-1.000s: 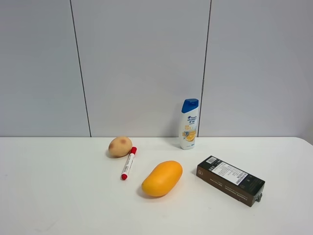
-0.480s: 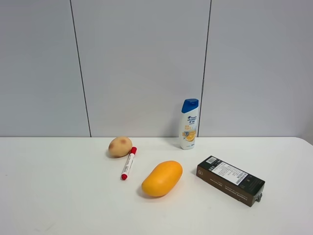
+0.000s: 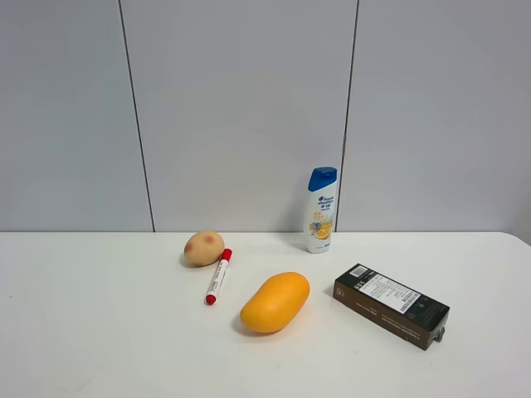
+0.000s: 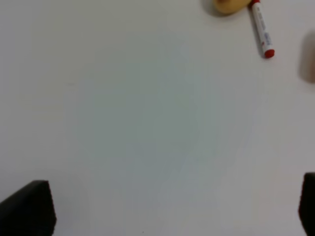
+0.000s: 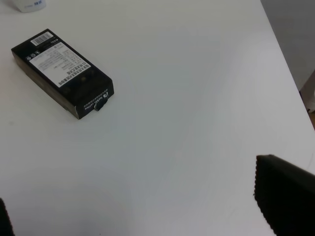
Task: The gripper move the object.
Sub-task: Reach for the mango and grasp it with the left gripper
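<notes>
The orange-yellow mango lies on the white table, near the middle and towards the front. No gripper or arm shows in the exterior high view. In the left wrist view my left gripper is open and empty over bare table, with only its black fingertips showing at the frame's corners. In the right wrist view my right gripper is open and empty, with both black fingertips showing. The mango does not show clearly in either wrist view.
A tan potato and a red-and-white marker lie left of the mango; both show in the left wrist view, potato and marker. A shampoo bottle stands behind. A black box lies to the right, near the table's right edge.
</notes>
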